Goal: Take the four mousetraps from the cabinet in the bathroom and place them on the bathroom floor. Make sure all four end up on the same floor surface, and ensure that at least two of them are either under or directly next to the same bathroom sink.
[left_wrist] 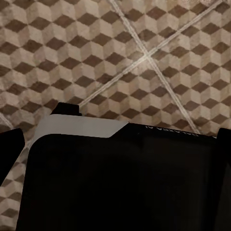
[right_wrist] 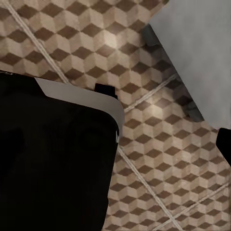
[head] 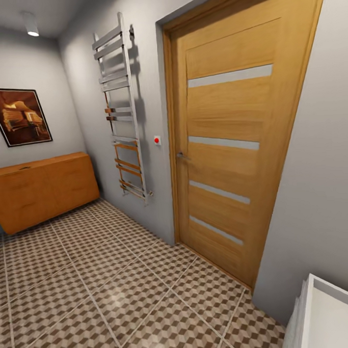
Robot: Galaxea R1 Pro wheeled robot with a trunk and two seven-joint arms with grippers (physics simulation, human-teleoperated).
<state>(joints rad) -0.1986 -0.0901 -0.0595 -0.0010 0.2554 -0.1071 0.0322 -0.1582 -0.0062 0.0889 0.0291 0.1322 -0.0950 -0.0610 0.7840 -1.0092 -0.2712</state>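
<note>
The orange-brown cabinet [head: 42,191] stands against the far left wall, some way off across the cube-patterned bathroom floor [head: 98,280]. A tiny dark speck lies on its top, at least one of the mousetraps. A white straight-edged corner of the sink [head: 329,314] shows at the lower right. My left gripper [left_wrist: 115,144] hangs over the tiles [left_wrist: 144,57] with its fingers [left_wrist: 9,149] wide apart, open and empty. My right gripper [right_wrist: 115,144] also hangs above the tiles [right_wrist: 159,144], open, with one finger [right_wrist: 224,144] at the frame's edge.
A closed wooden door [head: 233,140] with pale stripes stands straight ahead, with a chrome towel rail [head: 122,110] on the wall to its left. A dark-framed cabin picture [head: 19,116] hangs above the cabinet. My black base [left_wrist: 120,183] sits below both wrists. A grey wall [right_wrist: 192,48] is near the right arm.
</note>
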